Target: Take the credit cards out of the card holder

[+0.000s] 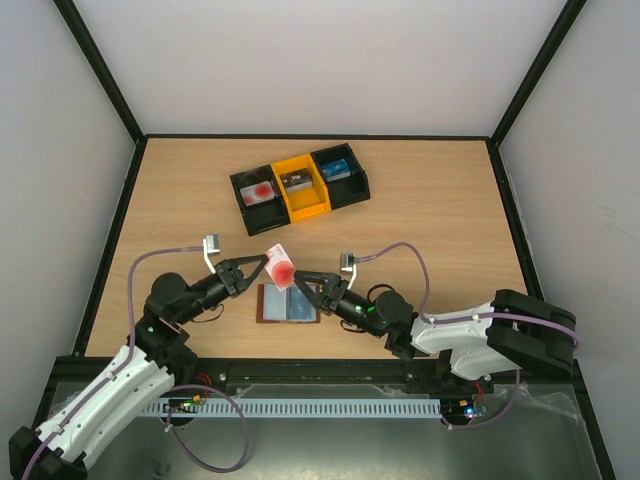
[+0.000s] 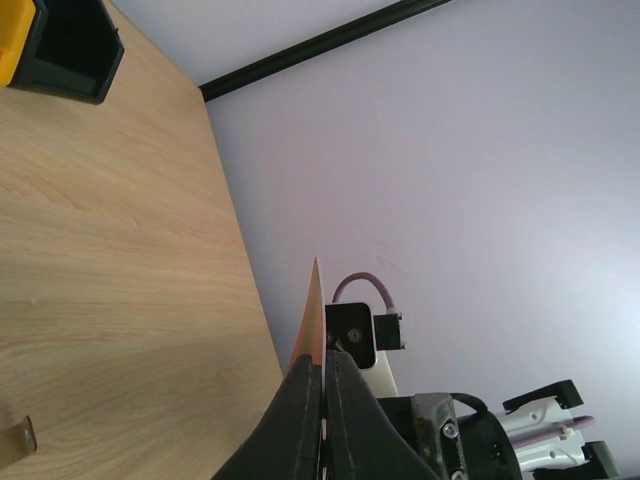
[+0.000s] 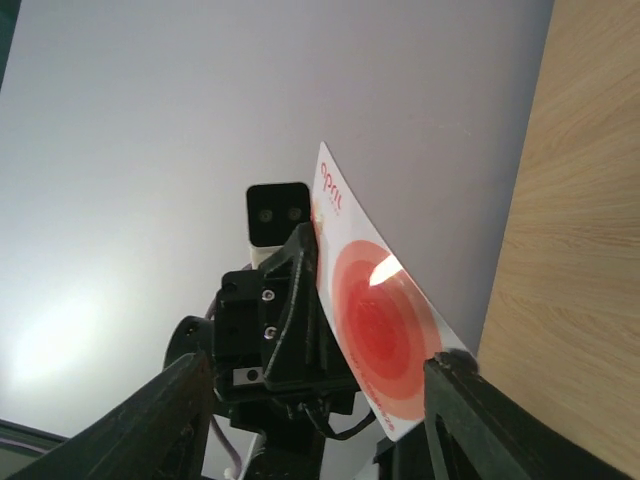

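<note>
Your left gripper (image 1: 265, 268) is pressed tight on the whitish credit card (image 1: 281, 266) with the red round mark. From its own wrist camera the card shows edge-on, sandwiched between the two fingers and sticking out past their tips. The card is in the air well above the far edge of the card holder (image 1: 290, 305), which lies open and flat on the table (image 1: 430, 230). It looks clear of the pockets, so I judge the step in hand is passing it to the right gripper.

Do that with a firm pinch and keep the left gripper shut until the right one has hold. The grip is only on one margin, so a sideways knock could twist the card out. Your right gripper (image 1: 299, 282) stands spread and empty just beside the card, high over the holder. Bring it onto the card and close it to take the card over.

The card stands tilted rather than flat, its printed face turned toward the right arm. From overhead its long axis runs roughly near-to-far — the end with the small red lettering is uppermost in the right wrist view.
</note>
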Action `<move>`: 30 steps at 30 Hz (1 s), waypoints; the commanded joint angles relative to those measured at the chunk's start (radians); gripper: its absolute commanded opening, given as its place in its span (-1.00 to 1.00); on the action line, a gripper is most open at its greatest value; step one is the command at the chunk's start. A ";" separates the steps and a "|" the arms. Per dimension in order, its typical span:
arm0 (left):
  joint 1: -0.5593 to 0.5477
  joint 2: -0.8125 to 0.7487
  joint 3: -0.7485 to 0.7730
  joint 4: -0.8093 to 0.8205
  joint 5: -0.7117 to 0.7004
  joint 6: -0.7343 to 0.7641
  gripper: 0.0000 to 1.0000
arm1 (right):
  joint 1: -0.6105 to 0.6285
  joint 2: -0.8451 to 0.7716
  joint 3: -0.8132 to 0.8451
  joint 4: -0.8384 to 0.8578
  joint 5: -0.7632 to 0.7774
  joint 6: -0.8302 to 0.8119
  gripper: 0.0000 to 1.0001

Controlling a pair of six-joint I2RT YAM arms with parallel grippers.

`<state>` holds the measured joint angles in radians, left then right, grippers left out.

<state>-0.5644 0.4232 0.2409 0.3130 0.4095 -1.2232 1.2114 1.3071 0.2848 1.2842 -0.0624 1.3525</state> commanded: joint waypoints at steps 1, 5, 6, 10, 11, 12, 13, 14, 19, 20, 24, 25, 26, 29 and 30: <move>0.000 -0.037 0.027 0.006 -0.037 0.012 -0.95 | 0.004 0.020 -0.005 0.018 0.018 0.030 0.20; 0.001 -0.046 0.081 -0.099 -0.078 0.078 -0.95 | 0.004 0.023 0.005 0.000 0.010 0.020 0.24; 0.001 -0.048 0.084 -0.103 -0.085 0.081 -0.95 | 0.004 0.023 0.010 -0.005 0.011 0.020 0.24; 0.001 -0.052 0.081 -0.086 -0.094 0.073 -0.95 | 0.003 0.030 0.035 -0.030 0.006 0.023 0.24; 0.001 -0.051 0.075 -0.078 -0.091 0.064 -0.95 | 0.004 0.032 0.036 -0.025 0.006 0.027 0.24; 0.001 -0.051 0.069 -0.065 -0.086 0.055 -0.95 | 0.003 0.033 0.036 -0.014 0.008 0.028 0.24; 0.001 -0.051 0.060 -0.048 -0.079 0.045 -0.95 | 0.003 0.034 0.038 -0.007 0.011 0.025 0.24; 0.001 -0.051 0.053 -0.034 -0.073 0.031 -0.95 | 0.004 0.032 0.041 -0.004 0.013 0.018 0.22; 0.001 -0.055 0.002 0.039 -0.032 -0.038 -0.95 | 0.003 0.026 0.065 -0.002 0.009 -0.010 -0.12; 0.001 -0.062 -0.011 0.053 -0.026 -0.058 -0.95 | 0.004 0.026 0.066 -0.001 0.009 -0.014 -0.22; 0.001 -0.090 -0.063 0.079 -0.006 -0.087 -0.95 | 0.004 0.024 0.054 0.011 0.009 -0.059 -0.81; 0.000 -0.096 -0.075 0.089 0.001 -0.096 -0.95 | 0.003 0.020 0.046 0.019 0.003 -0.080 -0.94; 0.000 -0.099 -0.085 0.094 0.011 -0.103 -0.95 | 0.002 0.013 0.030 0.020 -0.001 -0.096 -0.96; -0.001 -0.112 -0.080 0.062 0.047 -0.087 -0.93 | -0.002 -0.035 -0.014 -0.035 -0.032 -0.152 -0.96; 0.001 -0.114 -0.072 0.044 0.065 -0.072 -0.90 | -0.005 -0.056 -0.025 -0.074 -0.047 -0.174 -0.96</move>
<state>-0.5644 0.3279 0.1646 0.3542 0.4057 -1.3056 1.2114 1.3239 0.3023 1.2549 -0.0834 1.2793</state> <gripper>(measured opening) 0.037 0.022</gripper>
